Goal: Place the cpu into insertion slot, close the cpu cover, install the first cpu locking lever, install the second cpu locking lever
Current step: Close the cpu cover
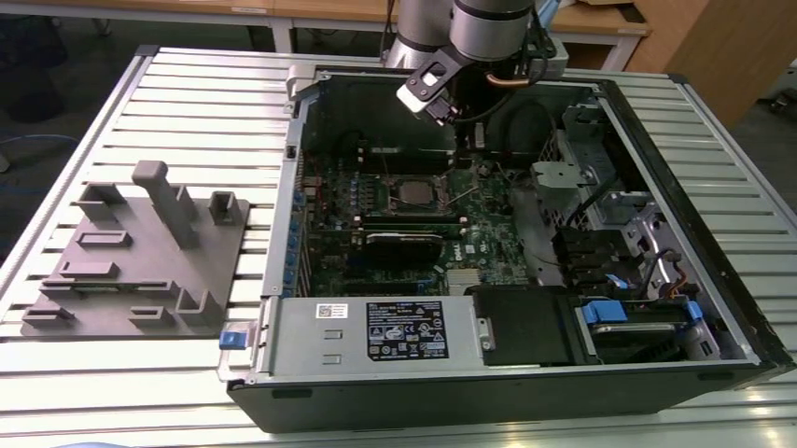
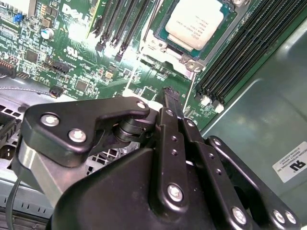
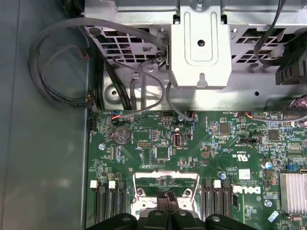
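cpu (image 2: pixel 196 21): square, silver-grey metal face, lying flat in the insertion slot (image 2: pixel 192 62)
gripper (image 3: pixel 167 196): fingers pressed together, holding nothing, just beside the slot

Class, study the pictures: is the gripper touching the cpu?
Apart. In the second wrist view the gripper ends short of the cpu, and a strip of green motherboard shows between them.

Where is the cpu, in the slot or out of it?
In the slot. In the second wrist view the cpu lies flat inside it, silver face up, with the metal rim around it.
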Robot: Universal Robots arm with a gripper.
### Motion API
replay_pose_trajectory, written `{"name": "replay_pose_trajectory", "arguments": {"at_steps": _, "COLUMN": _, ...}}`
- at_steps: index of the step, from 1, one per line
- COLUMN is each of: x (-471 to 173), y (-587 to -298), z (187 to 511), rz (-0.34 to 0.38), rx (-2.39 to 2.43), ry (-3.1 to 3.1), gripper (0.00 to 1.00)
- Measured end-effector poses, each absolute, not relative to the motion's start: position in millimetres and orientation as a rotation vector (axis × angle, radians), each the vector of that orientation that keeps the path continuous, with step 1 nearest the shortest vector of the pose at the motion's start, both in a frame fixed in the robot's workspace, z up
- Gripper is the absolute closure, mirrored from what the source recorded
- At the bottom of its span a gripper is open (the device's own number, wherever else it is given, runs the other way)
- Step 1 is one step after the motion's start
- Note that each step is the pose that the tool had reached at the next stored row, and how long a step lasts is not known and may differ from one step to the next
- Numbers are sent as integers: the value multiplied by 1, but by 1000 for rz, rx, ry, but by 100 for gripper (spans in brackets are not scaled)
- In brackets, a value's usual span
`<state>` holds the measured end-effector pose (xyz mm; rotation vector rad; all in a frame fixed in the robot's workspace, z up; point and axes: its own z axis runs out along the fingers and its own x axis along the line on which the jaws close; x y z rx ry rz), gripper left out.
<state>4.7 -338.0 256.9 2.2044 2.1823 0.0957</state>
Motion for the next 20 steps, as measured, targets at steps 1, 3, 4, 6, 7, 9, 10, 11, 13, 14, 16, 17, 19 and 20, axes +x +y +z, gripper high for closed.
{"name": "replay_pose_trajectory", "arguments": {"at_steps": 1, "x": 5, "y": -338, "z": 257, "rz": 96, "rx": 2204, "ry": 2182, "gripper": 89}}
{"name": "replay_pose_trajectory", "arguments": {"at_steps": 3, "x": 5, "y": -338, "z": 257, "rz": 96, "rx": 2204, "ry": 2182, "gripper": 89}}
{"name": "replay_pose_trajectory", "arguments": {"at_steps": 4, "x": 6, "y": -338, "z": 257, "rz": 96, "rx": 2204, "ry": 2183, "gripper": 89}}
{"name": "replay_pose_trajectory", "arguments": {"at_steps": 6, "x": 8, "y": -338, "z": 257, "rz": 95, "rx": 2204, "ry": 2182, "gripper": 89}}
{"name": "replay_pose_trajectory", "arguments": {"at_steps": 7, "x": 10, "y": -338, "z": 257, "rz": 95, "rx": 2204, "ry": 2182, "gripper": 89}}
{"name": "replay_pose_trajectory", "arguments": {"at_steps": 9, "x": 13, "y": -338, "z": 257, "rz": 96, "rx": 2204, "ry": 2182, "gripper": 89}}
{"name": "replay_pose_trajectory", "arguments": {"at_steps": 10, "x": 14, "y": -338, "z": 257, "rz": 96, "rx": 2204, "ry": 2182, "gripper": 89}}
{"name": "replay_pose_trajectory", "arguments": {"at_steps": 11, "x": 15, "y": -338, "z": 257, "rz": 96, "rx": 2204, "ry": 2182, "gripper": 89}}
{"name": "replay_pose_trajectory", "arguments": {"at_steps": 13, "x": 16, "y": -338, "z": 257, "rz": 96, "rx": 2204, "ry": 2182, "gripper": 89}}
{"name": "replay_pose_trajectory", "arguments": {"at_steps": 14, "x": 16, "y": -338, "z": 257, "rz": 96, "rx": 2204, "ry": 2182, "gripper": 89}}
{"name": "replay_pose_trajectory", "arguments": {"at_steps": 16, "x": 16, "y": -338, "z": 257, "rz": 96, "rx": 2204, "ry": 2182, "gripper": 89}}
{"name": "replay_pose_trajectory", "arguments": {"at_steps": 17, "x": 17, "y": -338, "z": 257, "rz": 96, "rx": 2204, "ry": 2182, "gripper": 89}}
{"name": "replay_pose_trajectory", "arguments": {"at_steps": 19, "x": 17, "y": -338, "z": 257, "rz": 96, "rx": 2204, "ry": 2182, "gripper": 89}}
{"name": "replay_pose_trajectory", "arguments": {"at_steps": 20, "x": 17, "y": -338, "z": 257, "rz": 96, "rx": 2204, "ry": 2182, "gripper": 89}}
